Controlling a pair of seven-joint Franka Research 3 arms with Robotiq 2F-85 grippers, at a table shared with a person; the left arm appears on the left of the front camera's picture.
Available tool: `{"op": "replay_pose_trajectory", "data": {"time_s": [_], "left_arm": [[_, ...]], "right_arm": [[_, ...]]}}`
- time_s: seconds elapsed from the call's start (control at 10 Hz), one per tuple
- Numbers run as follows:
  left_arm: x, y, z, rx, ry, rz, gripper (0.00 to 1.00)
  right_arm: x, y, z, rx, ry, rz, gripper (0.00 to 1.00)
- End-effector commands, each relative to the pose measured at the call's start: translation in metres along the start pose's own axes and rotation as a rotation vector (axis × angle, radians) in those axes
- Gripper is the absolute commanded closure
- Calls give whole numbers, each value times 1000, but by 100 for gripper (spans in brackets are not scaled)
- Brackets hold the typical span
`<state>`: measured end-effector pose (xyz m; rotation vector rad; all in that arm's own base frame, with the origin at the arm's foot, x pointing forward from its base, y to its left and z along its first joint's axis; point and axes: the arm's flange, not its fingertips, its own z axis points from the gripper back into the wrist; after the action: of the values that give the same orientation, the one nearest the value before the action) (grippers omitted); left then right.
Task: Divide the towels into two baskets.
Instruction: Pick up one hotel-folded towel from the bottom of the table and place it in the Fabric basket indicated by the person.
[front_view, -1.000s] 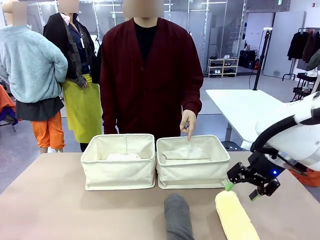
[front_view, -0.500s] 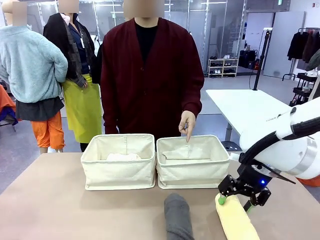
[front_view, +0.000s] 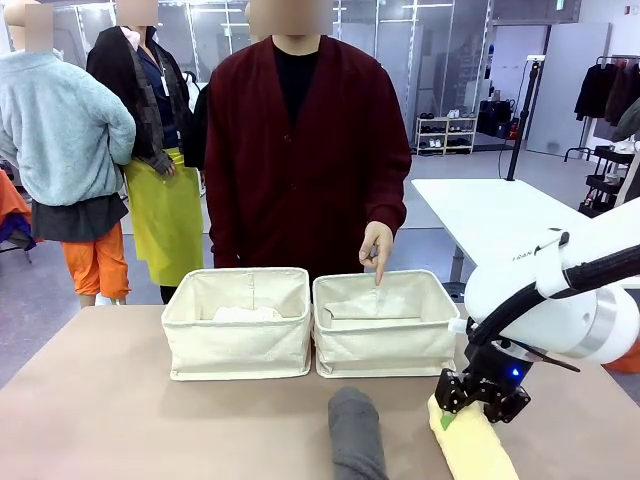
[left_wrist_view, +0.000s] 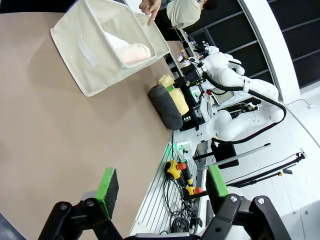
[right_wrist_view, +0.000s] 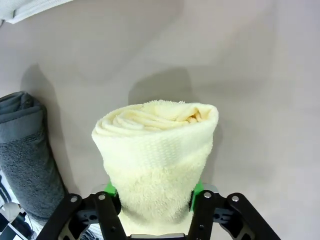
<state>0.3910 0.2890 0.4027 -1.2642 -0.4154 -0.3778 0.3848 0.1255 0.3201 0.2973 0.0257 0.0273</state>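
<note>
The pale yellow towel (front_view: 472, 448) lies on the table at the front right. My right gripper (front_view: 468, 404) is down over its far end. In the right wrist view this towel (right_wrist_view: 156, 155) fills the gap between the green pads (right_wrist_view: 196, 189), which are at its two sides, and the gripper is still closing on it. The dark grey towel (front_view: 356, 432) lies to its left. The left basket (front_view: 238, 345) holds the white towel (front_view: 247, 313). The right basket (front_view: 386, 345) is empty. My left gripper (left_wrist_view: 162, 186) hangs open over bare table.
A person in a dark red cardigan stands behind the baskets, one hand (front_view: 376, 248) pointing a finger down into the right basket. The table in front of the left basket is bare. A white table (front_view: 480, 215) stands beyond at the right.
My right gripper has come down and to the left onto the far end of the pale yellow towel, and its fingers are now closing on it. The person's hand stays pointing.
</note>
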Motion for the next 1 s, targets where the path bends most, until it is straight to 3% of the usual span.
{"op": "replay_pose_trajectory", "data": {"time_s": [0.0,0.3,0.5,0.6,0.9], "left_arm": [[-4,-6,1,-8,1,-13,11],[-4,-6,1,-8,1,-13,11],[-4,-6,1,-8,1,-13,11],[-4,-6,1,-8,1,-13,11],[-4,-6,1,-8,1,-13,11]], "right_arm": [[-38,-3,-7,-38,7,-22,100],[-32,14,34,-8,-42,38,100],[-26,44,71,-67,-17,180,100],[-21,63,86,-100,-12,323,100],[-6,118,94,-208,123,794,100]]}}
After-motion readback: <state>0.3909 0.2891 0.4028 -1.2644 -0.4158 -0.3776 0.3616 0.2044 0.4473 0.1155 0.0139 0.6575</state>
